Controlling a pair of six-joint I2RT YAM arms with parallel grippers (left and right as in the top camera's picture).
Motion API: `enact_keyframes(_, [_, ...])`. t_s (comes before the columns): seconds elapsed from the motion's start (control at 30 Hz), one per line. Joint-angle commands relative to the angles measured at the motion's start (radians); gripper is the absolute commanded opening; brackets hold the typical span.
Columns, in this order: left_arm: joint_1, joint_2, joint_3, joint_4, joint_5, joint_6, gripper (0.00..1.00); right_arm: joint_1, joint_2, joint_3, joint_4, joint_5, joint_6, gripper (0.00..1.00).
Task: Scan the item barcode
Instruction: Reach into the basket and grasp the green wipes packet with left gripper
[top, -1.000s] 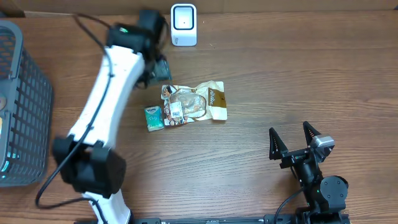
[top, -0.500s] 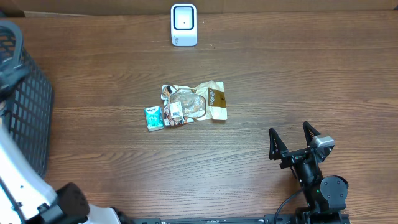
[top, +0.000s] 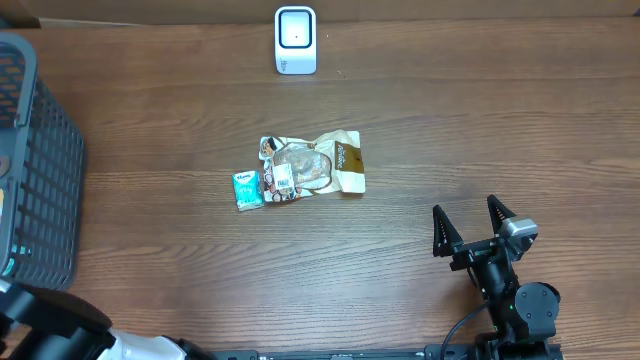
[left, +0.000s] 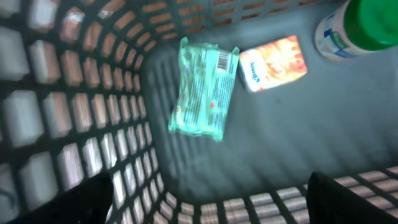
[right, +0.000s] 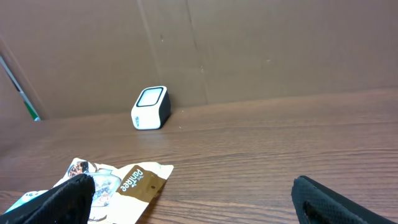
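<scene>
The white barcode scanner (top: 295, 40) stands at the table's far edge and also shows as the scanner (right: 151, 107) in the right wrist view. A brown-and-white snack bag (top: 315, 165) and a small teal packet (top: 247, 190) lie mid-table. My left gripper (left: 211, 205) hangs open and holding nothing inside the dark basket (left: 74, 112), above a green packet (left: 204, 87) whose barcode faces up. An orange packet (left: 273, 62) and a green-capped bottle (left: 357, 25) lie beside it. My right gripper (top: 465, 210) rests open at the near right, empty.
The mesh basket (top: 40, 170) fills the table's left edge. Only part of the left arm (top: 55, 325) shows at the bottom left of the overhead view. A brown cardboard wall (right: 249, 43) backs the table behind the scanner.
The left arm has swung from beside the scanner and snack bag to the left, out over the basket, its jaws opening wider. The items on the table and the right arm have not moved.
</scene>
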Motion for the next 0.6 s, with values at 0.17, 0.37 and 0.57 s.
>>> enact_keyframes(0.17, [0.004, 0.173, -0.090, 0.091, -0.014, 0.214, 0.81, 0.006, -0.006, -0.011, 0.003, 0.002, 0.000, 1.00])
enact_keyframes(0.37, [0.004, 0.296, -0.090, 0.100, -0.074, 0.219, 0.73, 0.006, -0.006, -0.011, 0.003, 0.002, 0.000, 1.00])
enact_keyframes(0.57, [0.004, 0.380, -0.090, 0.140, -0.120, 0.219, 0.71, 0.006, -0.006, -0.011, 0.003, 0.002, 0.000, 1.00])
